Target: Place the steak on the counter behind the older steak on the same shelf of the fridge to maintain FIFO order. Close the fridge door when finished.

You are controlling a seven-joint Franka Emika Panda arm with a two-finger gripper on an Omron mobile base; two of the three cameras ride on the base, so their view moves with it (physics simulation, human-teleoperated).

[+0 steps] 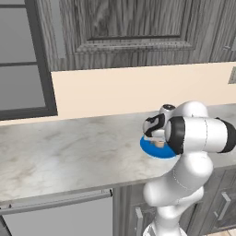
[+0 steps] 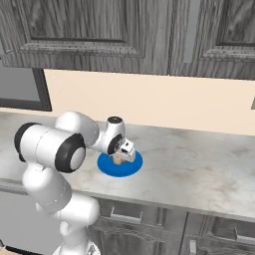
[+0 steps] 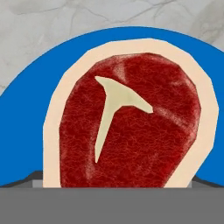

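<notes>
The steak [image 3: 127,122], dark red with a pale tan rim and a T-shaped bone, lies on a round blue plate [image 3: 26,131] on the marble counter [image 1: 69,147]. In the base views the steak [image 2: 118,160] is a small tan lump at the plate's middle [image 2: 107,168], mostly hidden by the hand in the left base view [image 1: 160,144]. My gripper [image 2: 120,156] points down right over the steak, with its jaws closing on either side of the meat. The fridge and the older steak are out of view.
Dark wood-grain wall cabinets [image 1: 133,27] hang above a beige backsplash [image 2: 174,104]. A dark framed panel [image 1: 18,60] stands at the far left. Drawers with handles [image 2: 124,215] sit under the counter's front edge, and the marble runs on to the left and right of the plate.
</notes>
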